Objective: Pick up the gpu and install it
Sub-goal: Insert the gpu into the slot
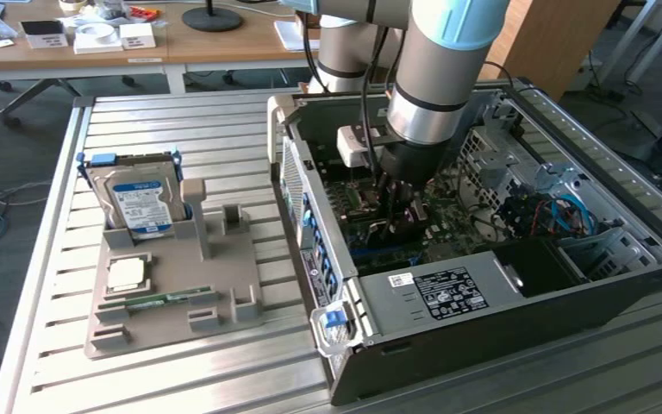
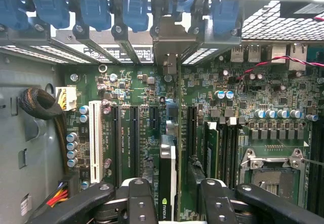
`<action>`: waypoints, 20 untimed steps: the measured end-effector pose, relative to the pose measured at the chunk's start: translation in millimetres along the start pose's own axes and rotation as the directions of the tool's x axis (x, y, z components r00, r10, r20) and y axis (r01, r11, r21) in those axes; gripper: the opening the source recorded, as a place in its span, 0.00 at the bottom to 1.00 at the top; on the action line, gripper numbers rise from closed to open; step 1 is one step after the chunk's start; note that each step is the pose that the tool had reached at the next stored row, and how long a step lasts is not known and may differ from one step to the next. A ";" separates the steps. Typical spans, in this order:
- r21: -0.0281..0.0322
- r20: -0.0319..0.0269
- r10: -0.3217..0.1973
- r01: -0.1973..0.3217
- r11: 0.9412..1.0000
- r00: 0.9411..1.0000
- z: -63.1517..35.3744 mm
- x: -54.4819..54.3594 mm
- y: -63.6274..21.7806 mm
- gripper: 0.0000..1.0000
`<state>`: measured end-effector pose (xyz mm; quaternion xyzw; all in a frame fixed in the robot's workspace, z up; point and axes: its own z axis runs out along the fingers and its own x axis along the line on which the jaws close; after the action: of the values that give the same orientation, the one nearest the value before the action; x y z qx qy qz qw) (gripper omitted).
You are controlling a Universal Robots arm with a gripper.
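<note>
On the slatted metal table (image 1: pixel 44 345), towards the exterior view's left of the computer case (image 1: pixel 607 293), a grey holder tray (image 1: pixel 165 323) is seen. In the tray a silver hard drive (image 1: pixel 138 203) with a blue-white label is stood upright; nearer the camera from it a square processor chip (image 1: pixel 127 274) and a narrow green memory stick (image 1: pixel 168 299) are laid flat. The tray's other slots are seen unoccupied.

The case is laid on its side, open upward, to the exterior view's right of the tray. The robot arm (image 1: pixel 440 60) is lowered into it from above, with the gripper (image 1: pixel 403 207) over the motherboard (image 1: pixel 452 220). A silver power supply (image 1: pixel 440 293) with a black label is mounted at the case's near end, and blue cables (image 1: pixel 561 216) are bundled towards its right wall.

In the wrist view the gpu (image 2: pixel 167 176) is seen standing on edge between the black fingers (image 2: pixel 139 201), which are partly open around it. It is standing on the motherboard (image 2: pixel 131 87), in line with the dark expansion slots (image 2: pixel 132 138) beside the white slot (image 2: pixel 94 138). Blue bracket clips (image 2: pixel 96 11) are lined along the case's rear wall, and an empty processor socket (image 2: pixel 276 176) lies beyond the memory slots (image 2: pixel 225 153).

Whether the card's edge touches a slot cannot be told; its lower part is cut off by the gripper.
</note>
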<state>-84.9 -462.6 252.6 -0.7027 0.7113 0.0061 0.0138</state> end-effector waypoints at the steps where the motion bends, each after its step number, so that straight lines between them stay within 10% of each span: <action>1: 0.000 0.000 0.000 0.000 1.000 1.000 0.0 0.0 0.0 0.40; 20: 0.000 0.000 0.000 0.000 1.000 1.000 0.4 0.2 0.1 0.26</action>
<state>-85.0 -462.8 252.3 -0.7027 0.7113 0.0061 0.0138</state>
